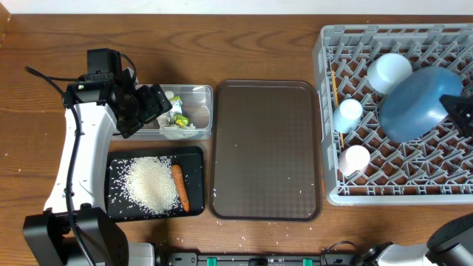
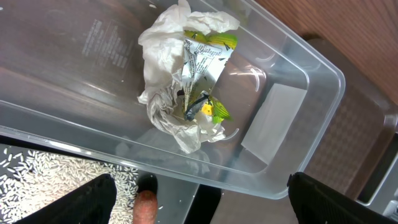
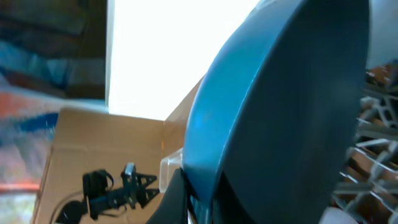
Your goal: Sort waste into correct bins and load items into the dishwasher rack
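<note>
The crumpled white tissue with green scraps [image 1: 177, 115] lies in the clear tub [image 1: 199, 91]. Rice [image 1: 146, 185] and the carrot [image 1: 179, 186] lie in the black tray [image 1: 194, 157]. My left gripper [image 1: 157, 103] hangs open and empty over the tub's left part. In the left wrist view the tissue [image 2: 181, 74] lies in the tub [image 2: 283, 106] and the open fingers [image 2: 205, 208] frame the carrot tip [image 2: 146, 210]. My right gripper [image 1: 452, 107] is shut on the blue bowl [image 1: 415, 103], held on edge in the grey rack [image 1: 329, 193]. The bowl [image 3: 292, 93] fills the right wrist view, its rim pinched by the jaws [image 3: 202, 190].
In the rack are an upturned pale blue bowl [image 1: 389, 72], a light-blue cup [image 1: 347, 112], a pinkish-white cup [image 1: 356, 159] and wooden chopsticks [image 1: 336, 92]. A brown serving tray [image 1: 266, 148] lies between the bins and the rack. A few rice grains lie scattered on the table near the front.
</note>
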`<state>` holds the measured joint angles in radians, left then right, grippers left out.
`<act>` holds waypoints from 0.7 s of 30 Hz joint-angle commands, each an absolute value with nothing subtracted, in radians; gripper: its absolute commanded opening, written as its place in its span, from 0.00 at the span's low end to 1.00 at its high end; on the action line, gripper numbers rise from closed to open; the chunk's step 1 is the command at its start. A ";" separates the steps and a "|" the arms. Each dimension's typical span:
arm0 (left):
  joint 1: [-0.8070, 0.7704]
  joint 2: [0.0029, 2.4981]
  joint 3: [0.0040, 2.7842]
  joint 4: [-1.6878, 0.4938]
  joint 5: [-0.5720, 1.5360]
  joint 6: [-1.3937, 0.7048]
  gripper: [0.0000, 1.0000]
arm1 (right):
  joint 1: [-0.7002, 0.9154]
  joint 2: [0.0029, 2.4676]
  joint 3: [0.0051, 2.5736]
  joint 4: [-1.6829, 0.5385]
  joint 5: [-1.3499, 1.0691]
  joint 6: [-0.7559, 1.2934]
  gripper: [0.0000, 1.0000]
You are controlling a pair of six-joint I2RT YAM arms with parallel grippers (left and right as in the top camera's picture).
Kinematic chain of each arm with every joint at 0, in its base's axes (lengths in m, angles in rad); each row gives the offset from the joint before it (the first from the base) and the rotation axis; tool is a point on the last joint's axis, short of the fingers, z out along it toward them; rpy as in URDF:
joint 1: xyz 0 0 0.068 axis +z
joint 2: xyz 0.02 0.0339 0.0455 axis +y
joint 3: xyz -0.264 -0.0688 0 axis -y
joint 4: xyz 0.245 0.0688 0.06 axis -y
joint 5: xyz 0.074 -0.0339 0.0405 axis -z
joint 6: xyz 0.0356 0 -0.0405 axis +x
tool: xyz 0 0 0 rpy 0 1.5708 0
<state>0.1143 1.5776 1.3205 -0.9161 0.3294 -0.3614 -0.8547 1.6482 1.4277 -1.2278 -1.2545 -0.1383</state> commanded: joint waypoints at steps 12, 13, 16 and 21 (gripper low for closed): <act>0.116 1.576 1.325 -0.919 0.316 -0.348 0.90 | -0.886 1.700 1.393 -1.208 -0.313 0.021 0.03; 0.116 1.576 1.325 -0.919 0.316 -0.348 0.91 | -0.886 1.700 1.393 -1.208 -0.293 0.031 0.04; 0.116 1.576 1.325 -0.919 0.316 -0.348 0.91 | -0.886 1.700 1.393 -1.209 -0.276 0.033 0.04; 0.116 1.576 1.325 -0.919 0.316 -0.348 0.91 | -0.886 1.700 1.393 -1.200 -0.276 0.056 0.05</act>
<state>0.1143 1.5776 1.3205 -0.9165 0.3294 -0.3618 -0.8654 1.6520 1.4239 -1.2022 -0.6785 0.0418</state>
